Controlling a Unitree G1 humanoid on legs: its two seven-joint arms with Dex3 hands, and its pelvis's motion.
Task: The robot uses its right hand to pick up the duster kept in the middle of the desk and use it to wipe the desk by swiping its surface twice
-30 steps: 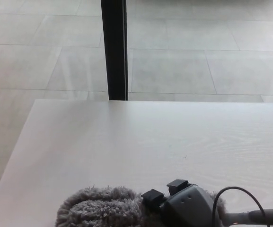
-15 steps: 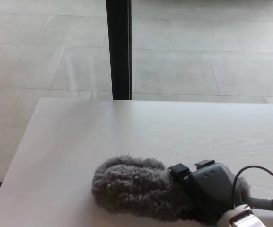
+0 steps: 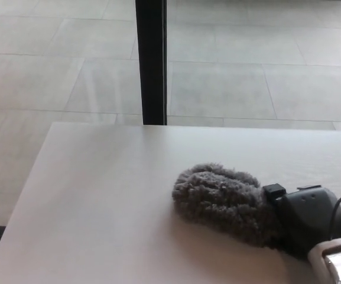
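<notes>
While the duster (image 3: 223, 201) is in the right hand (image 3: 309, 219), the pickup step is judged done; wiping looks under way.
progress: duster is off its resting spot in the sense that it is gripped and pressed to the desk (image 3: 99, 201); how many swipes are complete cannot be told from this view.
left to do: finish the two swipes, as far as can be judged.
right hand: clamped around the duster's near-right end, pale fingers wrapped around the handle; a cable loops behind it at the right edge.
left hand: not in view.
duster place: right half of the desk, about mid-depth, its fluffy body lying on the surface.
duster contact: pile looks flat against the wood, shadow tight under it.
long axis: runs from near-right, at the hand, to far-left.
pointing: free tip faces left and slightly far, toward the dark post (image 3: 152, 59) beyond the desk.
desk state: bare pale wood to the left of the duster.
floor (image 3: 52, 71): grey tiles beyond the far edge.
</notes>
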